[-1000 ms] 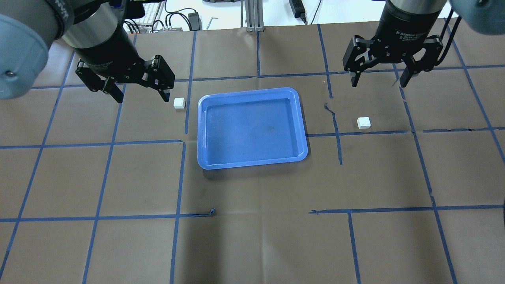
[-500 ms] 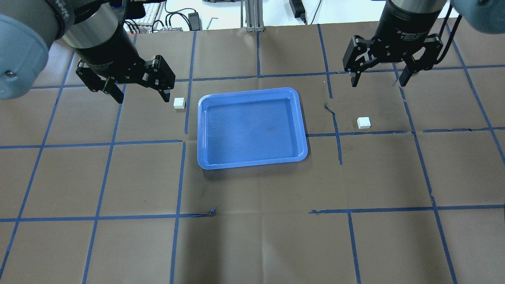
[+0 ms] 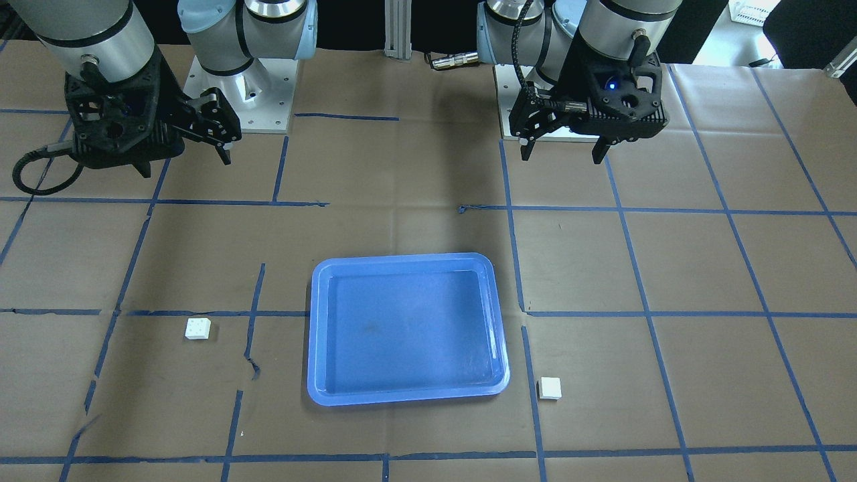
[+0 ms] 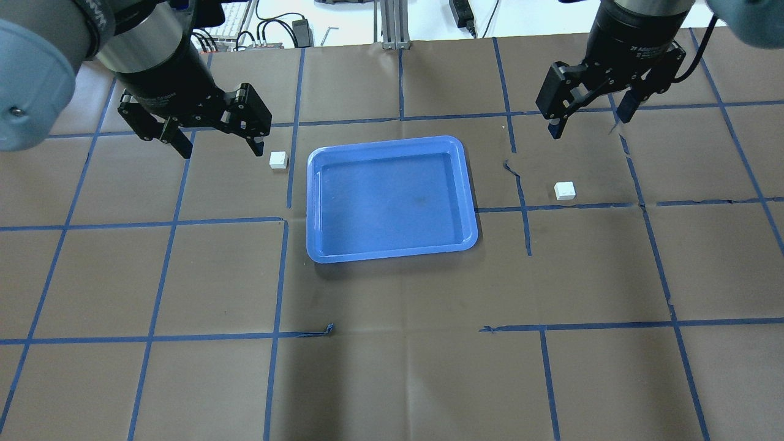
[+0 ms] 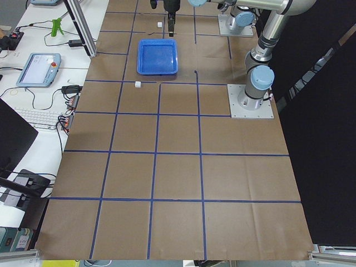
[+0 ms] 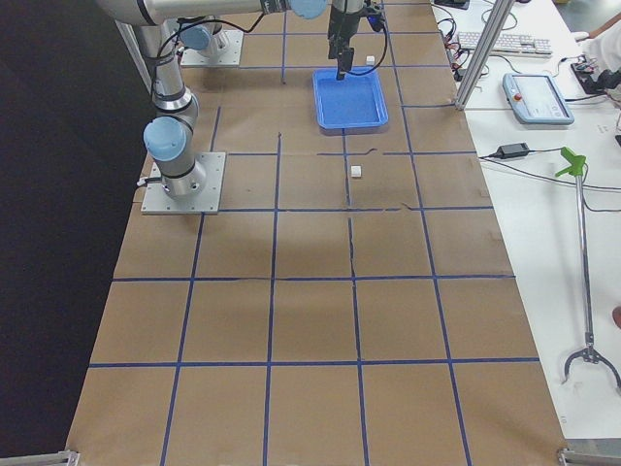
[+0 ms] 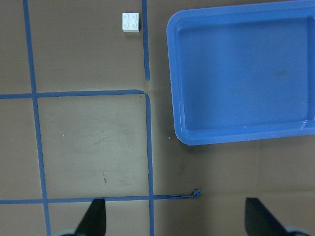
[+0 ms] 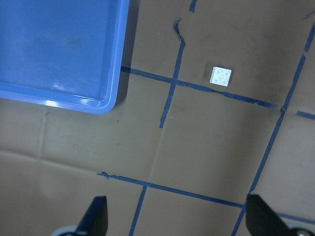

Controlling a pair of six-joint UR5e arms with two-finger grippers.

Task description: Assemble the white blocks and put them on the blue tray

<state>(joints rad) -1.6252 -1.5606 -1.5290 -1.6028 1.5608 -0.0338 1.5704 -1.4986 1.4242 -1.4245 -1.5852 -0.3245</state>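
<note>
The blue tray lies empty in the middle of the table. One white block sits just off the tray's far left corner. The other white block sits on the paper to the tray's right. My left gripper is open and empty, hovering just left of the first block. My right gripper is open and empty, hovering beyond the second block. The left wrist view shows the first block studs up beside the tray. The right wrist view shows the second block studs up.
Brown paper with a blue tape grid covers the table. Torn tape ends lie at the near middle and right of the tray. Cables and a keyboard lie beyond the far edge.
My right gripper has turned at the wrist, so its fingers now stand skewed. My left gripper has barely moved. Blocks and tray are unmoved.
</note>
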